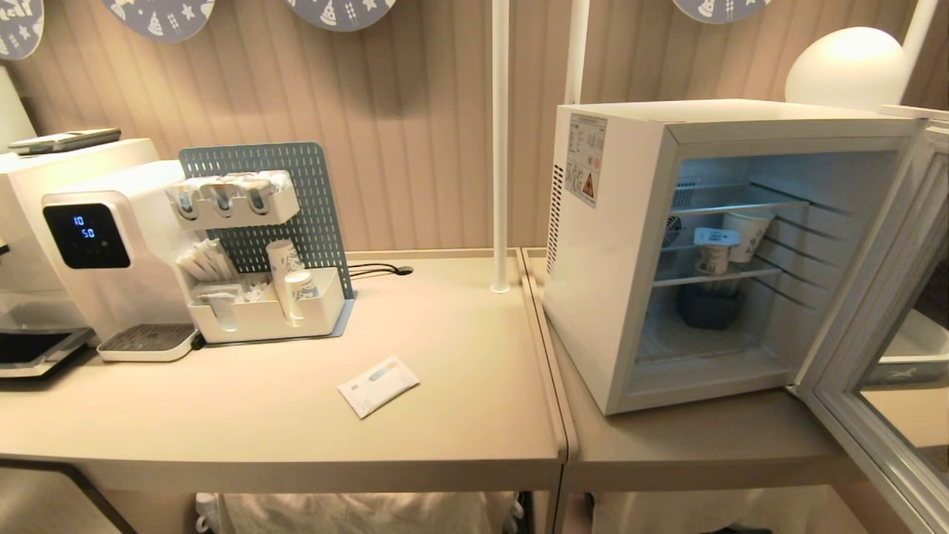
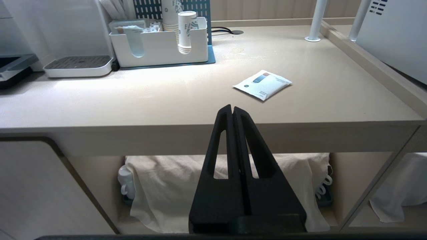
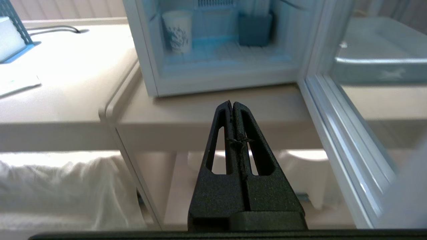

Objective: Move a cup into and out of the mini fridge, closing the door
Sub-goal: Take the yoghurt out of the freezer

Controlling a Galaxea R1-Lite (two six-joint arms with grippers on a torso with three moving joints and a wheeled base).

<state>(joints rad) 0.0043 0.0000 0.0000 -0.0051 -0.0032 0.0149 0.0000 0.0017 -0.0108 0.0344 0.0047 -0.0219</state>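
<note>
The white mini fridge (image 1: pixel 615 282) stands on the right-hand table. Its door (image 1: pixel 875 348) is swung wide open to the right. The cup (image 1: pixel 714 256), squat with a white-and-light-blue lid, sits on the middle wire shelf. Close behind it is a taller paper cup (image 1: pixel 749 230). My left gripper (image 2: pixel 232 107) is shut and empty, low in front of the left table's edge. My right gripper (image 3: pixel 232 102) is shut and empty, below and in front of the fridge opening (image 3: pixel 220 50), with the door's frame (image 3: pixel 337 110) beside it. Neither arm shows in the head view.
A dark blue tub (image 1: pixel 710 305) sits under the shelf, and a patterned paper cup (image 3: pixel 176 31) stands on the fridge floor. A white sachet (image 1: pixel 378 386) lies on the left table. At the back left stand a water dispenser (image 1: pixel 96 245) and a cup organiser (image 1: pixel 267 304).
</note>
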